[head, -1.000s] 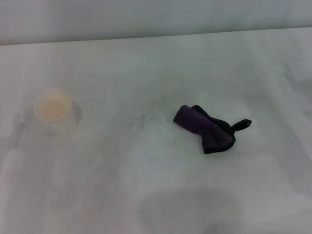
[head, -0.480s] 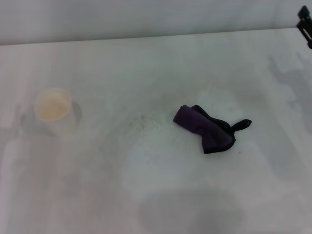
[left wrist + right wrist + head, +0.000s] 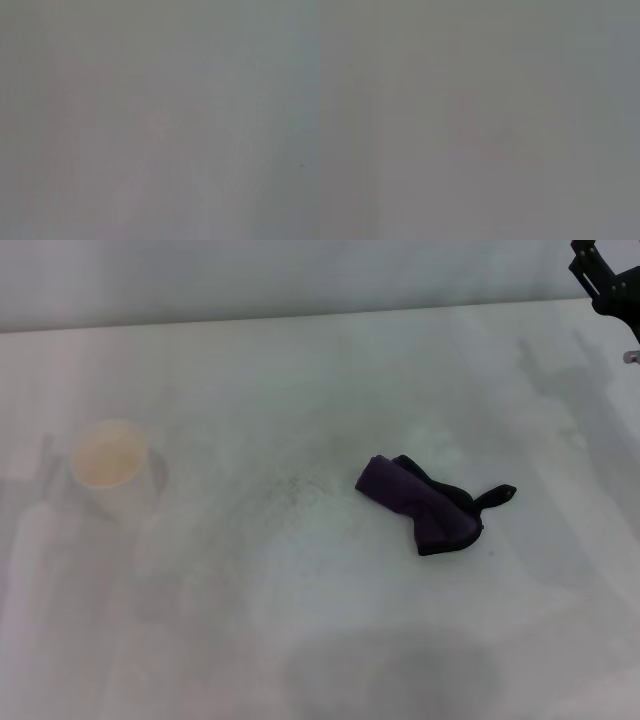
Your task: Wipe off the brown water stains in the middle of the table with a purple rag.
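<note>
Head view shows the rag (image 3: 420, 505) lying crumpled on the white surface (image 3: 300, 370), a little right of the middle, with one dark corner sticking out toward the right. Just left of it, near the middle, there is a faint speckled patch (image 3: 295, 488); whether that is the brown stain or what is left of one is too faint to tell. A cup (image 3: 108, 465) stands well apart on the left.

At the far right corner the right claw (image 3: 600, 275) hangs above the surface, well apart from the rag, gripping nothing; its jaws are open. The left claw is not to be seen, and both wrist views show nothing.

This scene fits two stages: the rag waiting to be picked up for wiping, or the rag set down after the wiping. If the right claw is bound for the rag, I judge a good grasp would come from above onto the thick folded bulk, not the thin loose corner, which would let the cloth dangle and smear instead of pressing flat. Any wiping should press lightly and sweep leftward across the speckled patch, staying clear of the cup.
</note>
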`<move>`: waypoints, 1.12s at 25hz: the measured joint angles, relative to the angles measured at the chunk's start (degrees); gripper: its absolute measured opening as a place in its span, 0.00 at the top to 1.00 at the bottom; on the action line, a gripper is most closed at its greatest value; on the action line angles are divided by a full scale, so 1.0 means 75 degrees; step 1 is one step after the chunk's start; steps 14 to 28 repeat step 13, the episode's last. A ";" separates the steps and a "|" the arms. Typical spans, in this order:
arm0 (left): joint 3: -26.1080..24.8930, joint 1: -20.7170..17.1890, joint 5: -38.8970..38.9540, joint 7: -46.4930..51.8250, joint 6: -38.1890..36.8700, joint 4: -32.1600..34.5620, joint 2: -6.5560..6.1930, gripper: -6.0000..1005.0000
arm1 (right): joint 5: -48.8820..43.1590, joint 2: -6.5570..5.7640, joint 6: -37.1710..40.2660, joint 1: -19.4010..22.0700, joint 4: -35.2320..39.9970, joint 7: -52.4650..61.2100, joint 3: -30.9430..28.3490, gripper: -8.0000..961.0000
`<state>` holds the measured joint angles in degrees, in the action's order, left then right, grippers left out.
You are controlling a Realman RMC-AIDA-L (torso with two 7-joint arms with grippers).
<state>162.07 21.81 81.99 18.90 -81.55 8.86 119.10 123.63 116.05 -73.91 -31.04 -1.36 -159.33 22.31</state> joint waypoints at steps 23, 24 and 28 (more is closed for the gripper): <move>0.0000 0.0018 0.0190 0.0053 0.0057 0.0047 0.0025 0.12 | 0.0009 -0.0014 0.0235 -0.0022 -0.0007 0.0181 -0.0139 0.10; 0.0000 0.0018 0.0190 0.0053 0.0057 0.0047 0.0025 0.12 | 0.0009 -0.0014 0.0235 -0.0022 -0.0007 0.0181 -0.0139 0.10; 0.0000 0.0018 0.0190 0.0053 0.0057 0.0047 0.0025 0.12 | 0.0009 -0.0014 0.0235 -0.0022 -0.0007 0.0181 -0.0139 0.10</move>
